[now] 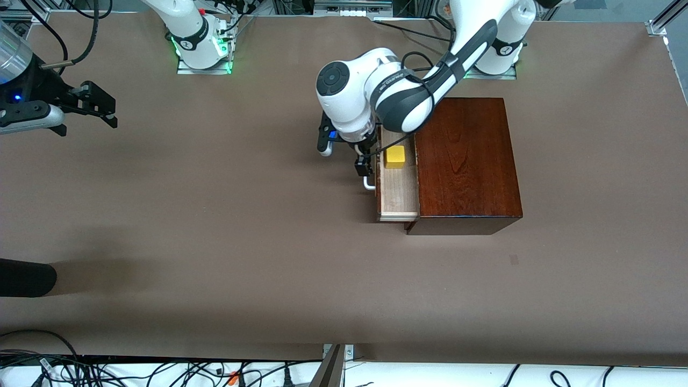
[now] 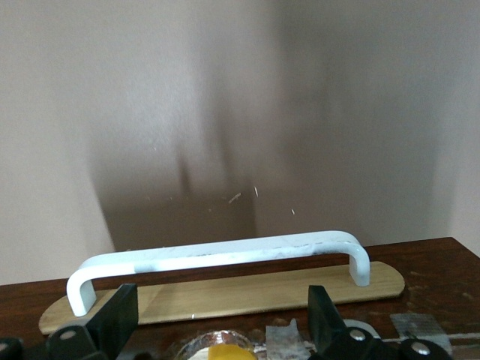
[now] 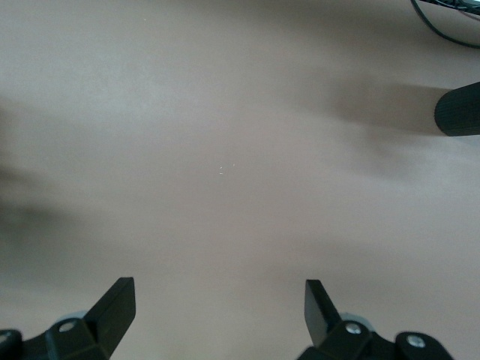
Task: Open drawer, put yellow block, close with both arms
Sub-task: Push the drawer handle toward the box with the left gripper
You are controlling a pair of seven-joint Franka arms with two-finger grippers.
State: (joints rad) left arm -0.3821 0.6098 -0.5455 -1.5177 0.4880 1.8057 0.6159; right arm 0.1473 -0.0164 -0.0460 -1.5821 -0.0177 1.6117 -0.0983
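Front view shows us the brown table [image 1: 215, 215] with the dark-wood box [image 1: 465, 161] toward the left arm's end, its drawer [image 1: 399, 193] pulled out and the yellow block [image 1: 395, 156] lying in it. We see the left arm bent down before the drawer front, left gripper [image 1: 364, 167] spread wide by the white handle [image 2: 217, 259] — gripping nothing. We see the right gripper [image 1: 97, 105] waiting, released, over bare table — well apart.

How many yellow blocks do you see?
1. The yellow block lies in the open drawer, beside the left gripper. Any others deeper inside the box would be hidden.
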